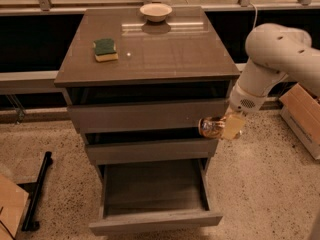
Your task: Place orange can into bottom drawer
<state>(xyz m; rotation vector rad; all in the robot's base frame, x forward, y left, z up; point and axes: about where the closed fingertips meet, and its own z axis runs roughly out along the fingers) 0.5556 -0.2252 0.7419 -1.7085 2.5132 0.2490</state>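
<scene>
The orange can [210, 127] is a small shiny orange-gold can held sideways in my gripper [223, 128], which is shut on it. The gripper hangs in front of the cabinet's right side, level with the gap between the top and middle drawers. The bottom drawer [155, 220] is pulled out below and to the left of the can, and its inside shows nothing in it. My white arm [272, 59] reaches in from the upper right.
A green-and-yellow sponge [105, 49] and a cream bowl [155, 11] sit on the cabinet top [165, 54]. Cardboard boxes [302, 116] stand on the floor at the right. A black bar [37, 194] lies on the floor at the left.
</scene>
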